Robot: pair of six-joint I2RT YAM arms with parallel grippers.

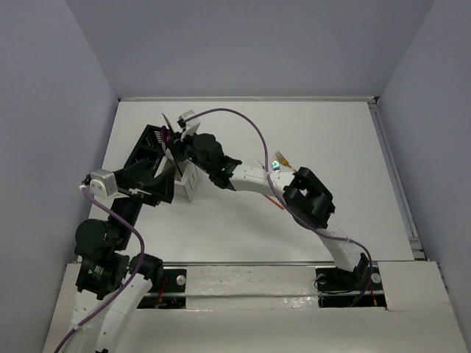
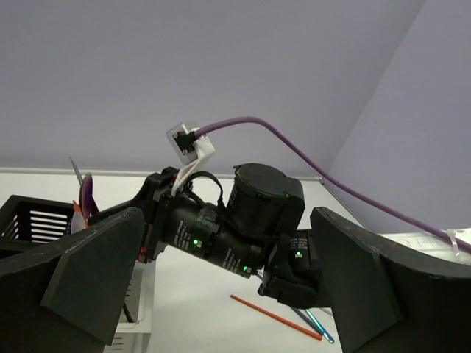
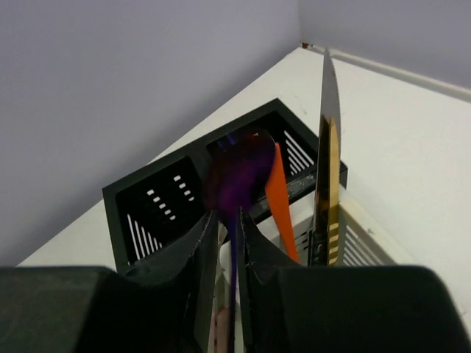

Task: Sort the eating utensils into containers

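Observation:
My right gripper (image 3: 229, 217) is shut on the handle of a purple spoon (image 3: 239, 176) and holds it bowl up over the white caddy (image 3: 368, 235). In that caddy stand an orange knife (image 3: 278, 198) and a gold-handled knife (image 3: 329, 169). The black caddy (image 3: 162, 198) sits just behind it. In the top view the right gripper (image 1: 179, 143) is above both caddies, black (image 1: 147, 151) and white (image 1: 190, 184). My left gripper (image 2: 228, 243) is wide open and empty, close beside the white caddy (image 2: 140, 309). An orange stick (image 2: 276, 316) and teal sticks (image 2: 318, 323) lie on the table.
A gold fork (image 1: 284, 158) and a green piece (image 1: 275, 166) lie on the table by the right arm's forearm (image 1: 254, 179), with the orange stick (image 1: 276, 200) near its elbow. The right arm's purple cable (image 1: 243, 121) arcs overhead. Walls close the table at back and sides.

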